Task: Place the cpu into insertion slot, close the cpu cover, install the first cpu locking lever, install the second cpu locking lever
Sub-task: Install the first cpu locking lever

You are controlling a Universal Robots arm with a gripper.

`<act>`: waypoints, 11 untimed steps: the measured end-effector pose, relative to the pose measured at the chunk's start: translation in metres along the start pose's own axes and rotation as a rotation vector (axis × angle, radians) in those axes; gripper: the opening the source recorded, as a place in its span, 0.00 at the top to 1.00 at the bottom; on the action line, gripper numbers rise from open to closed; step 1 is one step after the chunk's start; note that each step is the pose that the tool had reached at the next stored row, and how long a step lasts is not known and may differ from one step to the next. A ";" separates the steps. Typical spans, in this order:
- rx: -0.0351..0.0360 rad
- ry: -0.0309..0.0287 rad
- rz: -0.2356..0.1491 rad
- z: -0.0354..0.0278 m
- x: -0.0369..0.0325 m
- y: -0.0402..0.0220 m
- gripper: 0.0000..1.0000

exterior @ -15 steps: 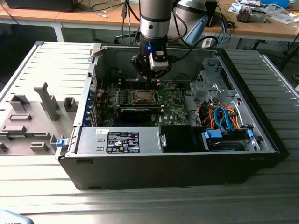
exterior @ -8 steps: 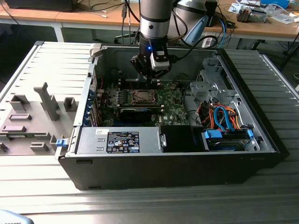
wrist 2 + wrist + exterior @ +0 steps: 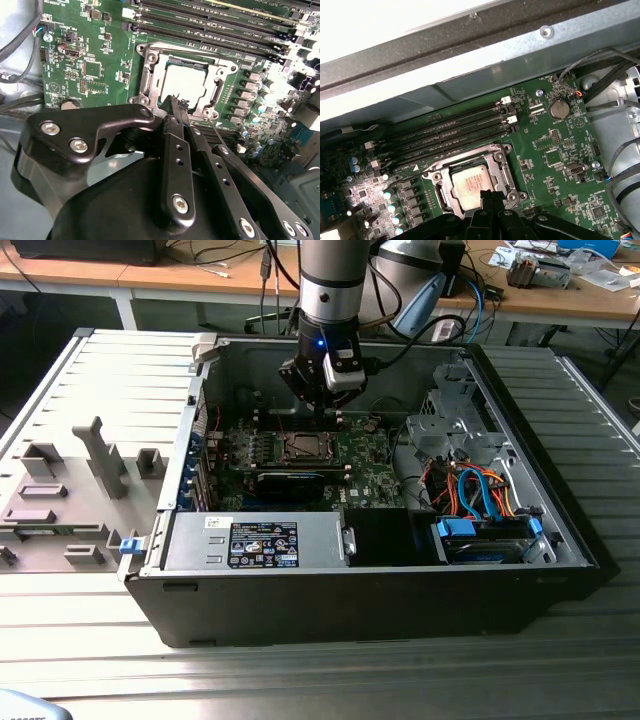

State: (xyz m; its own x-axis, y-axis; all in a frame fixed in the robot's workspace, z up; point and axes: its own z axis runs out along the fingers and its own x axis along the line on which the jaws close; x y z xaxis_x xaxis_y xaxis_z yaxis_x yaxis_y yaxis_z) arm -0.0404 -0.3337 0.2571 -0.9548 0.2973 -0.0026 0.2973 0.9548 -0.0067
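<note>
The cpu (image 3: pixel 470 187) lies flat in the slot (image 3: pixel 300 447), just above the middle of the exterior view. The cover (image 3: pixel 150 80) seems to be folded down around it, and the chip's silver top shows through the window. The gripper (image 3: pixel 176 102) hangs right at the slot's edge, its fingers drawn narrow with nothing held between them. The green board (image 3: pixel 365 465) surrounds the slot inside the open case (image 3: pixel 400 590)

The arm (image 3: pixel 330 275) is silver-grey with a black band and a blue light (image 3: pixel 320 341). Its black gripper (image 3: pixel 176 104) carries silver screws (image 3: pixel 50 128)
</note>
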 end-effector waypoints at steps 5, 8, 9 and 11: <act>-0.0001 -0.0002 -0.027 0.0000 0.0000 0.0000 0.89; -0.0001 -0.0003 -0.038 0.0000 0.0000 0.0000 0.89; -0.0001 -0.0003 -0.041 0.0000 0.0000 0.0000 0.89; -0.0002 -0.0003 -0.050 0.0000 0.0000 0.0000 0.89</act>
State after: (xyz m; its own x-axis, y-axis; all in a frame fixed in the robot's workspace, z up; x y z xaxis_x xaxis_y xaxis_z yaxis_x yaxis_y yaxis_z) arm -0.0404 -0.3338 0.2571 -0.9683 0.2497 -0.0026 0.2497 0.9683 -0.0066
